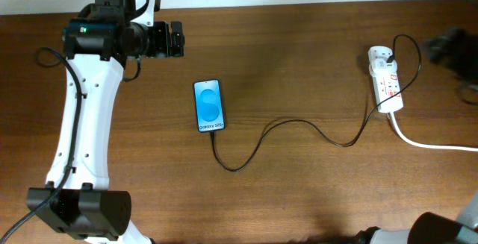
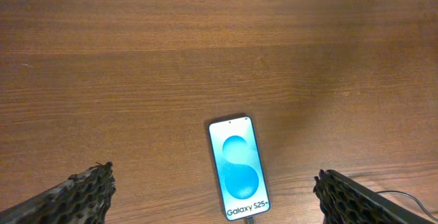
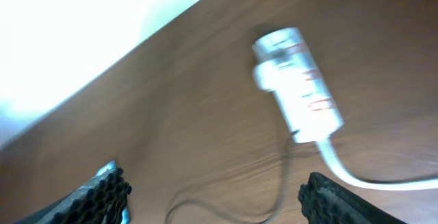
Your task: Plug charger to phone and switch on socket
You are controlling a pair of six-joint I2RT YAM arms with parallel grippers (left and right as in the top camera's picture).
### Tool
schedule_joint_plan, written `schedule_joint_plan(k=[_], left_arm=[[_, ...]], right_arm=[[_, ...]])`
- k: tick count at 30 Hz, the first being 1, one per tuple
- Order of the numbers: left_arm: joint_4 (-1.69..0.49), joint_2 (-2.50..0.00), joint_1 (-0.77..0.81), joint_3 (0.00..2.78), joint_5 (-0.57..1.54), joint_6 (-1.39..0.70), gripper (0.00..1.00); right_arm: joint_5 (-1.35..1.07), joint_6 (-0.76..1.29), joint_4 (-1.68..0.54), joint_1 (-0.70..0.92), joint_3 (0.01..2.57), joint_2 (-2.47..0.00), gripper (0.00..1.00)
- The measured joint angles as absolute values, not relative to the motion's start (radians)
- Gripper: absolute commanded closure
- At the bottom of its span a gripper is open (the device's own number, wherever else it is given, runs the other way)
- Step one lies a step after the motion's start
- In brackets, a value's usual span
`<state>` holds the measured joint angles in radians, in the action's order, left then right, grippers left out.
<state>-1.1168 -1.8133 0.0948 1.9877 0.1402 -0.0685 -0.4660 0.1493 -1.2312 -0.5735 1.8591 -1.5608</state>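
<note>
The phone [image 2: 237, 168] lies flat, its screen lit blue and white, on the table well below the left fingers [image 2: 75, 196]. The thin black charger [image 1: 261, 136] snakes from its lower edge to the white socket [image 3: 298, 80], which lies blurred ahead of the right fingers [image 3: 102, 193].
</note>
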Motion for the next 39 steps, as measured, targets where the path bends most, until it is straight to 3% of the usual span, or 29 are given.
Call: schedule_joint_plan(k=[5,11,25,39], left_arm=[[-1.118,-1.814,0.095,1.988,0.14,-0.068,0.01],[-1.118,-1.814,0.095,1.988,0.138,-0.068,0.01],[-1.118,-1.814,0.095,1.988,0.138,-0.068,0.01],[-1.118,-1.814,0.095,1.988,0.138,-0.068,0.01]], right_arm=[[-0.445,0.146,-1.201,-0.79,1.861,-1.61,0.15],[-0.437,0.11,-1.146,-0.865,1.861,-1.743,0.15],[-0.446,0.094,-0.927,-0.782,1.861,-2.033,0.11],[-0.371,0.083,-0.884,-0.635,1.861,-2.22,0.1]])
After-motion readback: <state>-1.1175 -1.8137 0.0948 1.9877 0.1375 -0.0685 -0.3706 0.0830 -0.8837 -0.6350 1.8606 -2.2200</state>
